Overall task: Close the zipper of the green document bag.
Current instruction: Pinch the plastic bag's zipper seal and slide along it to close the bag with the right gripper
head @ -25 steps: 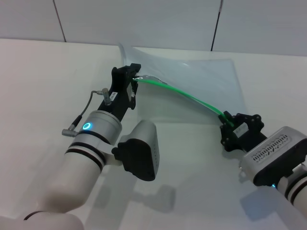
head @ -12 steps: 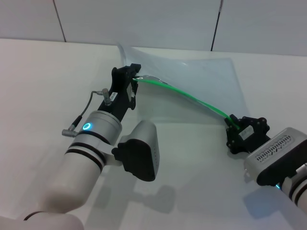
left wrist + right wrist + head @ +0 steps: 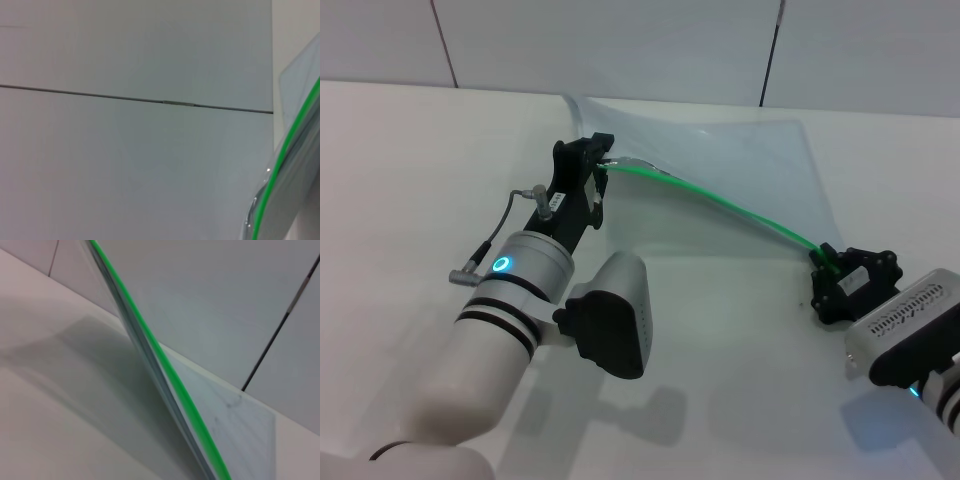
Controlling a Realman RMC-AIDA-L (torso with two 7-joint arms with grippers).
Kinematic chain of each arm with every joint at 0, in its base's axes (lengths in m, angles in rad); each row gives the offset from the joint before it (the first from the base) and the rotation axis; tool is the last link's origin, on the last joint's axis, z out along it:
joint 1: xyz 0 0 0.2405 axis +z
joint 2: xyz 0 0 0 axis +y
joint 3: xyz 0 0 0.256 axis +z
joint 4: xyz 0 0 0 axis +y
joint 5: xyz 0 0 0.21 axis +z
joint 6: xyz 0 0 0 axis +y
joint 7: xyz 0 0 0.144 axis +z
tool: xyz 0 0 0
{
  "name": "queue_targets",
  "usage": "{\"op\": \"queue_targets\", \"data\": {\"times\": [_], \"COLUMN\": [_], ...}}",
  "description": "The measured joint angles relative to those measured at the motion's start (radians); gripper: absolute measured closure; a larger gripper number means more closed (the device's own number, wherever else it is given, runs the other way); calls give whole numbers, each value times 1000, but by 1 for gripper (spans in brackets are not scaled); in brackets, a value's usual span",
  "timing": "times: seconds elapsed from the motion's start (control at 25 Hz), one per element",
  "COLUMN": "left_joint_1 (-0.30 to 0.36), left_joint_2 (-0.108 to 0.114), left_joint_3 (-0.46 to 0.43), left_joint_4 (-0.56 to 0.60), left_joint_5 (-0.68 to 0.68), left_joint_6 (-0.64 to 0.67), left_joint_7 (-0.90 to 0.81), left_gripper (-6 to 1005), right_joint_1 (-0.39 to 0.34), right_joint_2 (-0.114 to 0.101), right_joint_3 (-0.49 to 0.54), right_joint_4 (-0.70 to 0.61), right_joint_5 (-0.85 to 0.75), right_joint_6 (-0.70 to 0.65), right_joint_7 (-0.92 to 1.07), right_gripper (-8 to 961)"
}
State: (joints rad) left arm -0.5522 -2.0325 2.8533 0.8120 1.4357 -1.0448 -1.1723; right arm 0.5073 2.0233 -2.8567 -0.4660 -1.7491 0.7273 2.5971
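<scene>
Gripping opposite ends of the zipper: left gripper, right gripper.

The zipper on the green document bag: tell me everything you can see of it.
The thin bright green plastic zipper strip edges the large, flat, translucent pale blue-grey plastic document bag. It is lifted off the white table and runs in a shallow curve between the two grippers. The left gripper holds its left end; the right gripper is at its right end, nearer the robot. In both wrist views it shows as a smooth green line on the bag's raised edge. No slider tab can be made out.
</scene>
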Motion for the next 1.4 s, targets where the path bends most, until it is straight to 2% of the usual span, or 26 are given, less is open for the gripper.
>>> {"op": "queue_targets", "data": {"times": [1.4], "left_joint_1": [3], "left_joint_2": [0], "left_joint_3": [0], "left_joint_4": [-5], "left_joint_5": [-2], "left_joint_6": [5], "left_joint_7": [-1], "left_gripper": [831], "right_joint_1": [0], "right_joint_2": [0], "right_joint_3": [-3], "right_joint_4": [-3], "right_joint_5": [26], "right_joint_6": [12], "right_joint_7": [-8], "right_gripper": [875]}}
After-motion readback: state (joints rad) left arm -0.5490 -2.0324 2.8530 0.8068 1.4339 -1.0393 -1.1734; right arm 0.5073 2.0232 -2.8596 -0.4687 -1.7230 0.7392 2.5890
